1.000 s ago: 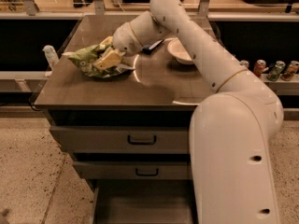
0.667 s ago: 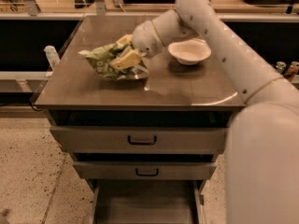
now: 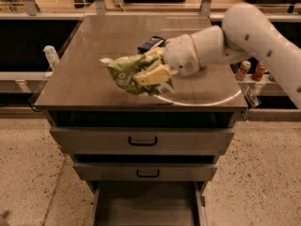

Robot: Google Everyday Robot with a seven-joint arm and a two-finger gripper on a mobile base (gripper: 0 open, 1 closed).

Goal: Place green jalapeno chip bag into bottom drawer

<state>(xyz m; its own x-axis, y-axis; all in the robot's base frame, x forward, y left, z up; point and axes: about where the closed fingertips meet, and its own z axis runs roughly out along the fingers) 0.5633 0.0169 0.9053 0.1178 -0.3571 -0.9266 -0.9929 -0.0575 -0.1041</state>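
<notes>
I have one gripper (image 3: 151, 77). It sits at the end of my one big white arm (image 3: 244, 32), which comes in from the right over the shiny brown metal worktop (image 3: 84, 79). My cream-coloured fingers (image 3: 155, 73) are squeezed tight on one crumpled olive-green foil chip bag (image 3: 123, 72) with pale marks on it. The bag sticks out to the left of my fingers. It is over the front half of the worktop, near the middle. I cannot tell if the bag touches the worktop or hangs just above it. Just behind my gripper lies one flat dark slab (image 3: 150, 44) that looks like a phone. Under the worktop I count three grey metal drawers, one below the other. The top drawer (image 3: 94, 140) and the middle drawer (image 3: 103, 172) each have one black handle, and both look pushed in. The bottom drawer (image 3: 146, 206) is pulled out toward the front, a wide flat tray with rails on its two sides. The bag is high above that drawer and not in it. Past the right edge of the worktop, under my arm, stand two small drink cans (image 3: 243, 69). Past the left edge is one small pale bottle-shaped thing (image 3: 51, 55).
</notes>
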